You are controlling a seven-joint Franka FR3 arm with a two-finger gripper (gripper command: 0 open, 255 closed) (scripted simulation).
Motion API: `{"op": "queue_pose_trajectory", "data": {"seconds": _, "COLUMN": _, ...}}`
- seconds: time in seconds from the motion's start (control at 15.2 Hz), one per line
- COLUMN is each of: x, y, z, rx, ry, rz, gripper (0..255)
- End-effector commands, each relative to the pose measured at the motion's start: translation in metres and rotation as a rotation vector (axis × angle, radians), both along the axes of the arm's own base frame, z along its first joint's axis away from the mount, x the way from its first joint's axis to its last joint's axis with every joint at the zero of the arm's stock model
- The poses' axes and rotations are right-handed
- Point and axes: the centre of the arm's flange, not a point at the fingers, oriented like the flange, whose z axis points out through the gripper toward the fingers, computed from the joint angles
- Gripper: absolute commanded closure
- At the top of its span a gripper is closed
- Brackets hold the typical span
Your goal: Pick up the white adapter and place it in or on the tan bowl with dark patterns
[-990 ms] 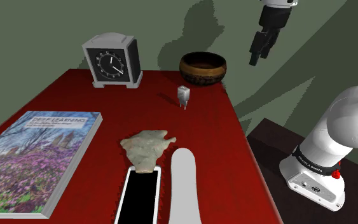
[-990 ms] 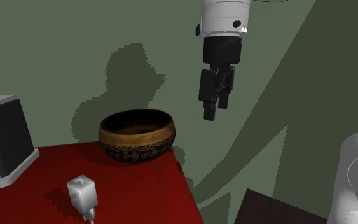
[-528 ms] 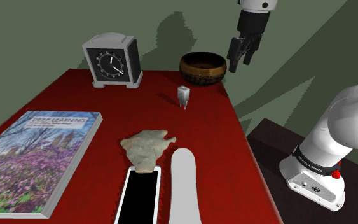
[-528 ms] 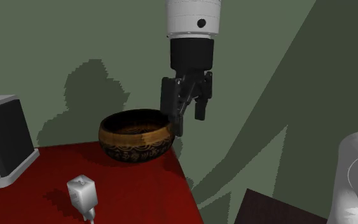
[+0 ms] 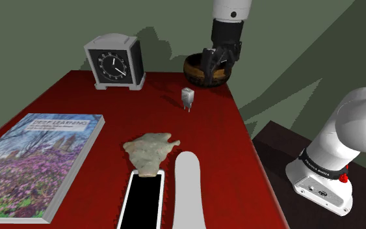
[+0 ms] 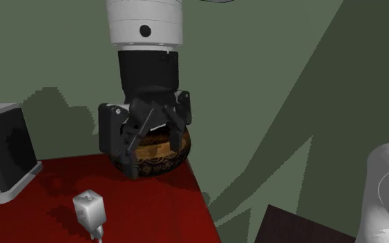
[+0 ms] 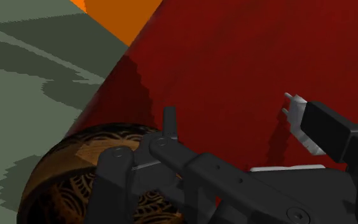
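Hanging close over the tan bowl [image 5: 193, 70] [image 6: 162, 156] [image 7: 56, 184] with dark patterns, the black gripper [image 5: 217, 65] [image 6: 155, 148] [image 7: 238, 114] has its fingers spread wide and grips nothing. The white adapter [image 5: 188, 98] [image 6: 89, 210] [image 7: 300, 130] stands upright on the red desk [image 5: 110, 110], near the bowl but apart from it, partly hidden behind the right fingertip in the wrist view.

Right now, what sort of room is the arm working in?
Probably a study or living room: a red table holds a desk clock, a book and a phone.
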Motion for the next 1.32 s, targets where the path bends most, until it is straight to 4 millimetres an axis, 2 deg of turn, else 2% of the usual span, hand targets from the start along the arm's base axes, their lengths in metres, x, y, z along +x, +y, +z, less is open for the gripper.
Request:
{"op": "queue_pose_trajectory", "data": {"seconds": 0.0, "x": 0.007, "y": 0.025, "z": -0.002, "rx": 0.003, "ry": 0.002, "rz": -0.012, "gripper": 0}}
{"op": "queue_pose_trajectory", "data": {"seconds": 0.33, "x": 0.031, "y": 0.085, "z": -0.009, "rx": 0.007, "ry": 0.005, "rz": -0.038, "gripper": 0}}
{"op": "queue_pose_trajectory", "data": {"seconds": 0.4, "x": 0.032, "y": 0.088, "z": -0.010, "rx": 0.007, "ry": 0.006, "rz": -0.039, "gripper": 0}}
{"op": "queue_pose_trajectory", "data": {"seconds": 0.86, "x": 0.031, "y": 0.088, "z": -0.050, "rx": 0.007, "ry": 0.006, "rz": -0.039, "gripper": 0}}
{"op": "queue_pose_trajectory", "data": {"seconds": 1.25, "x": 0.031, "y": 0.088, "z": -0.050, "rx": 0.007, "ry": 0.006, "rz": -0.039, "gripper": 0}}
